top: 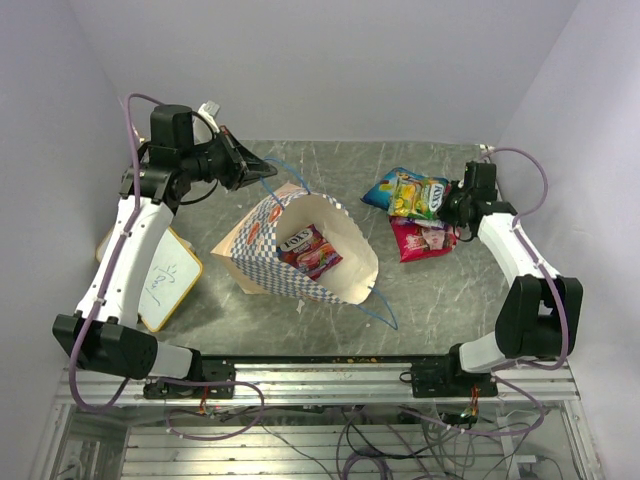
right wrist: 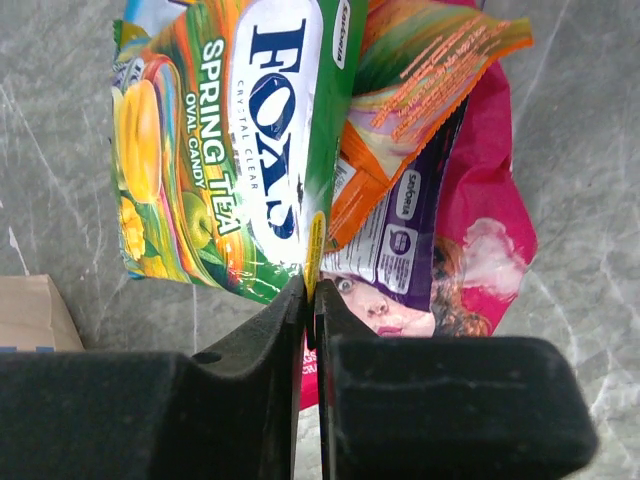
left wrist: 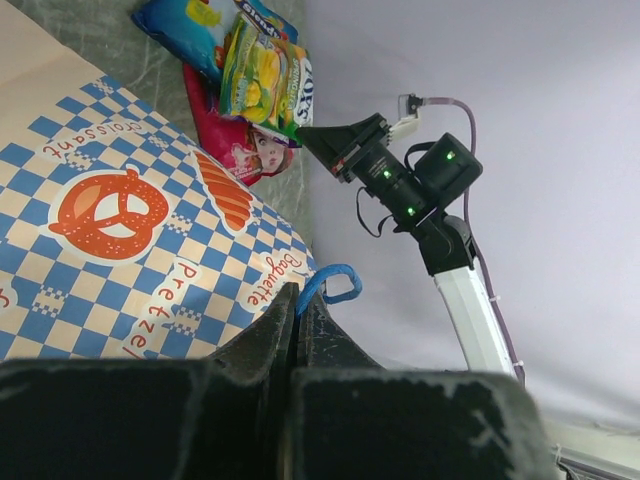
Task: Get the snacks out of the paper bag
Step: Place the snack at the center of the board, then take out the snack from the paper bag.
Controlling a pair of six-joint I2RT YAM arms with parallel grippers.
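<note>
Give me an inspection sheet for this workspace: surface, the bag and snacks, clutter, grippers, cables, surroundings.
Surface: grey marbled table.
Job's things: paper bag lies on its side with its mouth open; one red packet is inside; green packet, blue packet and magenta packet are piled on the table at the right.
Clutter: yellow-framed whiteboard at the left edge.
Grippers: left gripper shut on the bag's blue cord handle; right gripper slightly open and opening at the green packet's edge.
Cables: purple cables loop at both sides; loose wires lie below the rail.
Surroundings: plain white walls.
</note>
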